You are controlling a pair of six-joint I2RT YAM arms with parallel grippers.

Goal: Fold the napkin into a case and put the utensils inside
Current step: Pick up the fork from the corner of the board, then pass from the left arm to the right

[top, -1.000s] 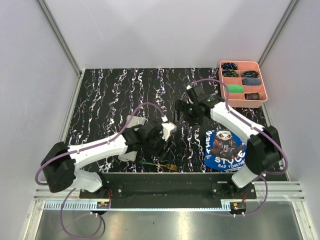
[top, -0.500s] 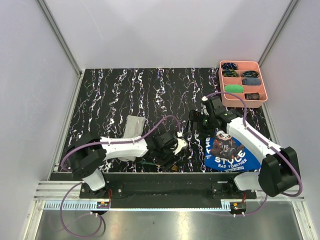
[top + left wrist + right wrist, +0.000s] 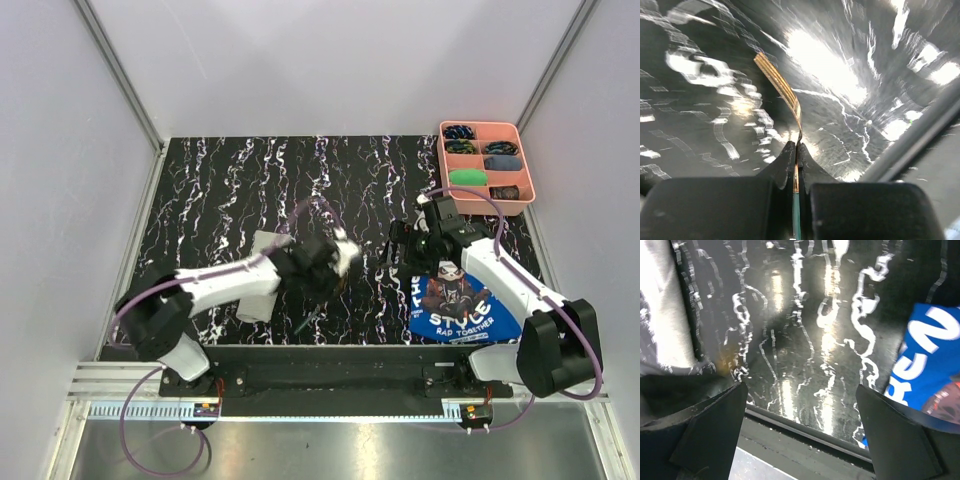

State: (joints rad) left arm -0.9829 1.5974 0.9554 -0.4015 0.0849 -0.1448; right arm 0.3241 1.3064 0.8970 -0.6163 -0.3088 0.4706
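**Black marbled desk, fork in the left claw, right claw wide open**

White-veined black stone covers the whole desk, with pale walls on three sides. Nearest the arm bases, the left claw is clamped tight on the fork. Its two dark fingers meet on the slim neck where the green handle ends. The gold tines stick out ahead of the claw and curve up to the left over the blurred desk. Whether the fork touches the desk cannot be told.

Just to the left of that claw lies the napkin, a narrow light grey folded strip. The left arm crosses over its middle, so only its two ends show from above.

Right of the left claw and well apart from it, the right claw hangs over bare desk. Its fingers are spread as wide as they go and grip nothing. In its wrist view the napkin shows at the far left, beyond the left finger. The blue printed cloth lies on the claw's near right side, under the right arm.

Farthest off, beyond the right claw at the desk's back right corner, sits the pink compartment tray, holding small dark and green items.
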